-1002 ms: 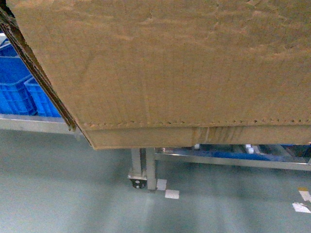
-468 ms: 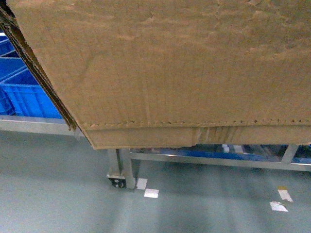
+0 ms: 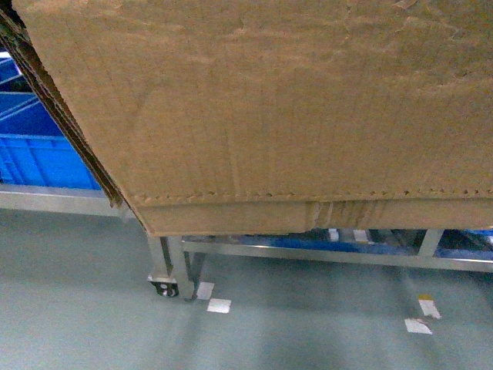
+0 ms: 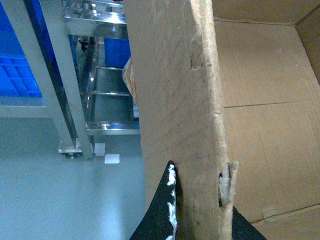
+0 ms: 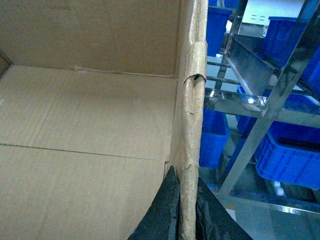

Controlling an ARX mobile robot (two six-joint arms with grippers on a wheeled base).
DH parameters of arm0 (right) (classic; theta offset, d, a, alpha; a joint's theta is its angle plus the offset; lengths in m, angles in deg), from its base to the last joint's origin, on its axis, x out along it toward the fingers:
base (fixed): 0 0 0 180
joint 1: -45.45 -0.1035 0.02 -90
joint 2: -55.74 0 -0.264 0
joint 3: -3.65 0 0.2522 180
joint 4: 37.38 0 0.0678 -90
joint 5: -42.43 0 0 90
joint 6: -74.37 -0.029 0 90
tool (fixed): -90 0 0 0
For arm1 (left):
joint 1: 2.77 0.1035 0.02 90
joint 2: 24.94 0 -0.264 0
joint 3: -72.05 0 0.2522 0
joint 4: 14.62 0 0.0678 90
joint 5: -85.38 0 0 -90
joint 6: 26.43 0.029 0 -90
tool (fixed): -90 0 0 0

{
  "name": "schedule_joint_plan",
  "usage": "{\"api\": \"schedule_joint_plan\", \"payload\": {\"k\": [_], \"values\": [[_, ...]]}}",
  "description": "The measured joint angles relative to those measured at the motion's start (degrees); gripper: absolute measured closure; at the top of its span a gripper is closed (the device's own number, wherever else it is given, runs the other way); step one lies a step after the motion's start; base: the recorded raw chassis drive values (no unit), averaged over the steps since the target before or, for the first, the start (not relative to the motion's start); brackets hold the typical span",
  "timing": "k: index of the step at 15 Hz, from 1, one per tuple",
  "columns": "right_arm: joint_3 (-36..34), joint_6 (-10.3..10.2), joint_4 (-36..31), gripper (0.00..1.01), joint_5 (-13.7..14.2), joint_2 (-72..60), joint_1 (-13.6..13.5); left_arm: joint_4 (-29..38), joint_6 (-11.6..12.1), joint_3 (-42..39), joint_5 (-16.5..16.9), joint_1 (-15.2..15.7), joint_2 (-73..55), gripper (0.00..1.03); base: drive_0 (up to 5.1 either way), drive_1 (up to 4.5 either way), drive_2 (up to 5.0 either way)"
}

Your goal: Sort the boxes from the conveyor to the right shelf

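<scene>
We hold the box [image 3: 269, 108] off the floor, left claw [image 4: 197, 210] and right claw [image 5: 186, 210] each pinching a side wall, near the shelf [image 5: 265, 100].

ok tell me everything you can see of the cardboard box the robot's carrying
The cardboard box is large, brown and corrugated, and fills most of the head view, held off the floor. A perforated line runs near its base, and the bottom edge looks crumpled. Its top is open, with ragged, torn wall edges, and the interior parts in view look empty. The left gripper is clamped over one side wall and the right gripper over the opposite wall, a finger inside and outside each. A steel rack stands just beyond it.
</scene>
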Motion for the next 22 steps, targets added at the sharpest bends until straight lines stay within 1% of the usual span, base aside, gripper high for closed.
{"api": "schedule_joint_plan", "payload": {"k": [1, 12, 22], "values": [[0.0, 0.0, 0.2, 0.98, 0.0, 0.0, 0.0, -0.3, 0.0, 0.0, 0.0, 0.0, 0.0, 0.99, 0.0, 0.0, 0.0], [0.0, 0.0, -0.2, 0.98, 0.0, 0.1, 0.0, 0.1, 0.0, 0.0, 0.0, 0.0, 0.2, 0.99, 0.1, 4.31, -4.2], [0.0, 0.0, 0.0, 0.98, 0.0, -0.3, 0.0, 0.0, 0.0, 0.0, 0.0, 0.1, -0.2, 0.99, 0.0, 0.0, 0.0]]}}
